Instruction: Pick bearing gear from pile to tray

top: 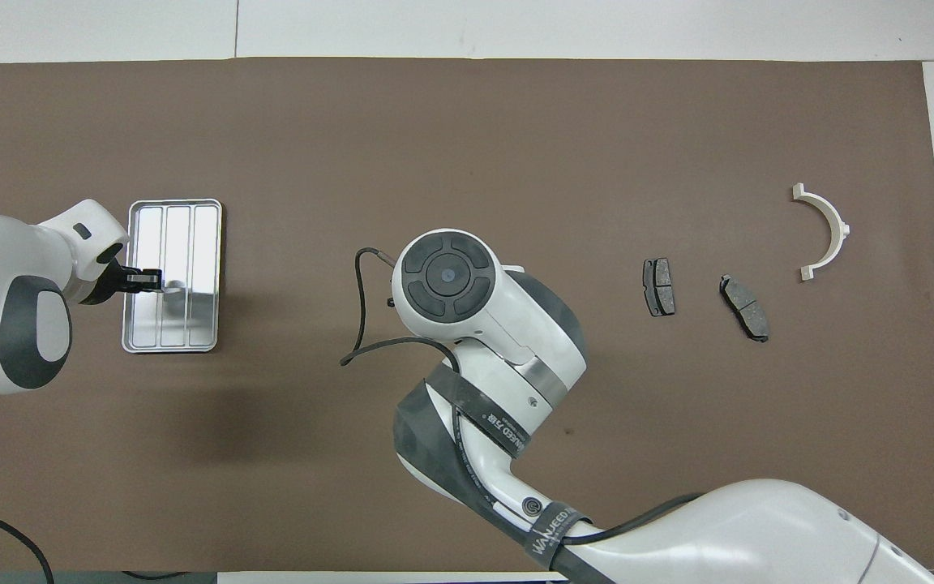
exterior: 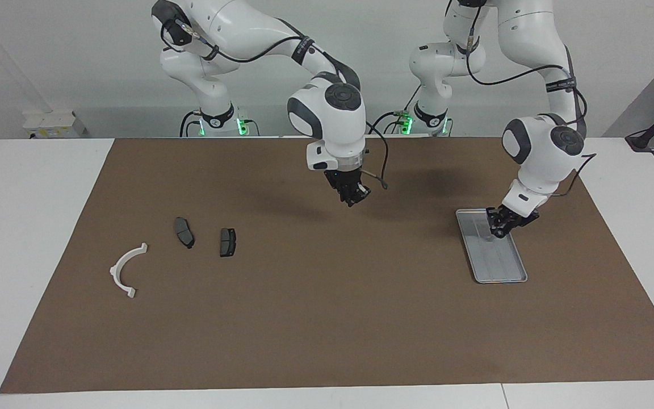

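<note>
The pile lies toward the right arm's end of the table: a white arc bracket (exterior: 116, 271) (top: 838, 227) and two dark grey brake pads (exterior: 184, 232) (exterior: 227, 242) (top: 659, 286) (top: 745, 307). No small black round piece shows on the mat. The silver tray (exterior: 500, 279) (top: 171, 203) lies toward the left arm's end, and its bottom looks bare. My right gripper (exterior: 354, 197) hangs in the air over the middle of the mat, between pile and tray. In the overhead view its own wrist hides it. My left gripper (exterior: 498, 230) (top: 145, 280) is low over the tray.
A brown mat (exterior: 327, 318) covers most of the white table (exterior: 32, 187). A black cable (exterior: 382, 170) loops off the right arm's wrist. The right arm's forearm (top: 499, 438) reaches in over the mat's near part in the overhead view.
</note>
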Controlling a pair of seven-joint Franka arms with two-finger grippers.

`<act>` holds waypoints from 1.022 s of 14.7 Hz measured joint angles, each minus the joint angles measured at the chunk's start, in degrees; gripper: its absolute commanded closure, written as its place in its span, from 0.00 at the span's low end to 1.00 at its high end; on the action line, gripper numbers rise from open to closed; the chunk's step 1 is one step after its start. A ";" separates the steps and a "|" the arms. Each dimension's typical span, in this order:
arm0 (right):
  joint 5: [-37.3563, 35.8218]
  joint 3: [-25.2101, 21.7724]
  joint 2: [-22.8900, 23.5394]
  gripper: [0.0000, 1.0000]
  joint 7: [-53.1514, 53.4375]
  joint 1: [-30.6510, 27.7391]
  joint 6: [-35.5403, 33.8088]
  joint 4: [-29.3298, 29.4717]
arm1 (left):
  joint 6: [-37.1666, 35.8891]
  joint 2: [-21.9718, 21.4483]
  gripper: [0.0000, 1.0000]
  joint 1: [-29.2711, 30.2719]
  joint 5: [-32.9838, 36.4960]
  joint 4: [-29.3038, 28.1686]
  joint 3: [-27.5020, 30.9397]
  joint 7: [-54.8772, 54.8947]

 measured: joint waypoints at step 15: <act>-9.99 -0.98 9.96 0.00 6.59 1.15 10.10 0.08 | 3.86 1.02 0.49 -1.82 0.00 -2.34 0.04 -2.26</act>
